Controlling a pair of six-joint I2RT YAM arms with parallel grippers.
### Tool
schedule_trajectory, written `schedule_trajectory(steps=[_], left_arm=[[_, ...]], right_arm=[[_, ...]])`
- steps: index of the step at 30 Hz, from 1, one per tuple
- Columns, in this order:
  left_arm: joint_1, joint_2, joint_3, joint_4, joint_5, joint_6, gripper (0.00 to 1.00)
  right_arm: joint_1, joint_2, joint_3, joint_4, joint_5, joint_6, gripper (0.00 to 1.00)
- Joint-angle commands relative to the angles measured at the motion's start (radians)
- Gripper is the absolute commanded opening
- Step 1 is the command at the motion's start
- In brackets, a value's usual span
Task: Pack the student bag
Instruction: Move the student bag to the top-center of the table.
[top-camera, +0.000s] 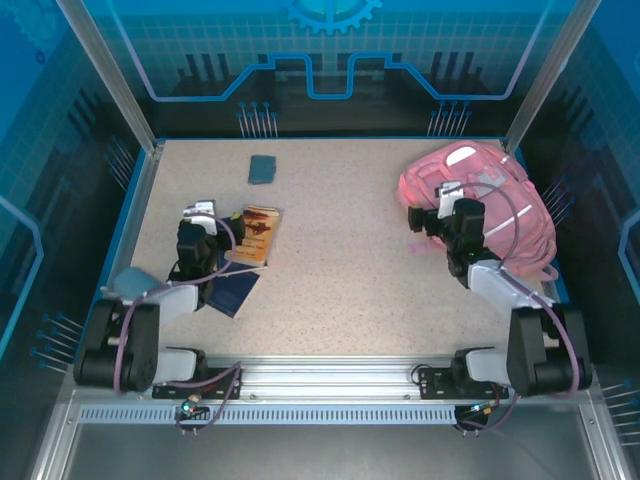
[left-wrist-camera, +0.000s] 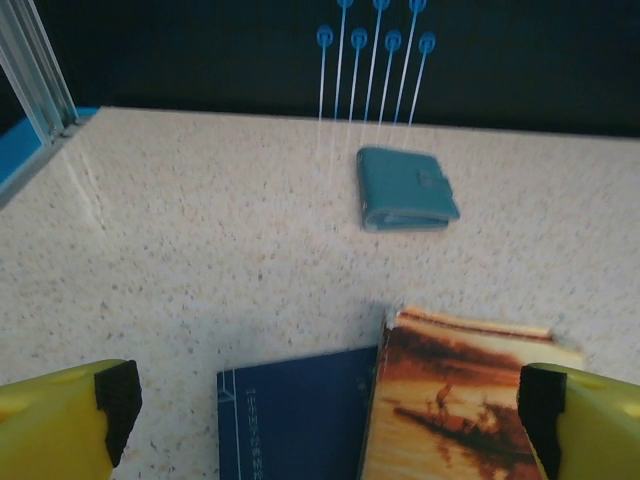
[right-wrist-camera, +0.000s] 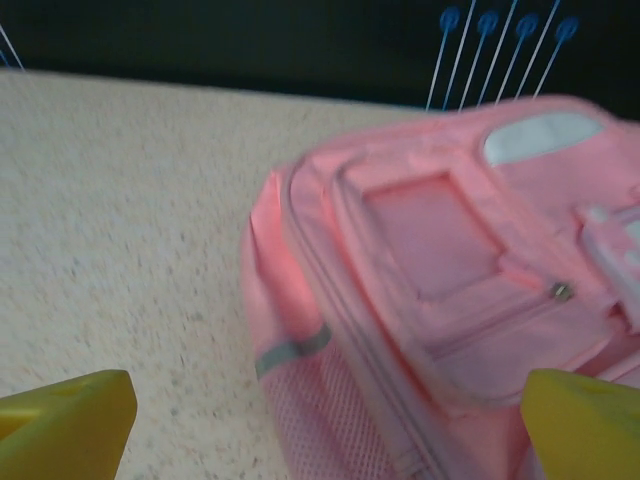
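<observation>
The student bag (top-camera: 425, 183) lies at the far right of the counter (top-camera: 340, 260), flat on its back with its front pockets facing up. The right end effector (top-camera: 432, 205) hangs over the bag's near left side with its two fingers spread wide and nothing between them. In the right wrist view the bag (right-wrist-camera: 440, 300) lies just ahead, between those yellow fingers (right-wrist-camera: 70, 420).

The left end effector (top-camera: 215, 215) is well apart from the bag, on the left side. It is spread wide too and holds nothing. Under it lie a brown picture book (left-wrist-camera: 450, 400) and a dark blue book (left-wrist-camera: 290, 420), right beside each other. A small blue-green wallet (left-wrist-camera: 405, 190) lies farther back, alone.

The right arm covers the near left part of the bag from above. The bag looks blurry up close and is cut off at the right and bottom. The left arm hides part of the dark blue book, and its words are too small to read.
</observation>
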Motion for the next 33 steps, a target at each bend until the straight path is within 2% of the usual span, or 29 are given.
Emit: schedule_trajectory(steps=[1,3,7,11,14,18,24,28,30,33], left_arm=[[-0.006,-0.136,0.097,-0.244,0.008,-0.069,0.99],[-0.012,-0.211,0.166,-0.392,0.007,-0.14,0.99],[-0.014,-0.287,0.305,-0.664,0.027,-0.301,0.99],[-0.014,-0.294,0.404,-0.829,0.114,-0.393,0.99],[-0.014,-0.291,0.428,-0.878,0.18,-0.424,0.99],[-0.014,-0.283,0.417,-0.863,0.278,-0.422,0.99],[-0.015,-0.258,0.413,-0.869,0.306,-0.427,0.99],[-0.016,-0.247,0.406,-0.865,0.314,-0.442,0.99],[-0.02,-0.24,0.405,-0.863,0.32,-0.45,0.99],[-0.022,-0.227,0.408,-0.873,0.348,-0.447,0.99]], right_arm=[[-0.012,-0.029,0.16,-0.411,0.049,0.16,1.0],[-0.017,0.011,0.275,-0.581,0.027,0.2,1.0],[-0.026,0.122,0.448,-0.793,0.015,0.275,1.0],[-0.064,0.242,0.572,-0.906,-0.024,0.313,1.0],[-0.134,0.298,0.604,-0.93,-0.066,0.348,1.0],[-0.236,0.356,0.612,-0.917,-0.145,0.369,1.0],[-0.349,0.452,0.605,-0.904,-0.264,0.385,0.99],[-0.332,0.483,0.562,-0.874,-0.349,0.414,0.96],[-0.282,0.482,0.524,-0.836,-0.385,0.448,0.96],[-0.143,0.485,0.501,-0.798,-0.416,0.516,0.96]])
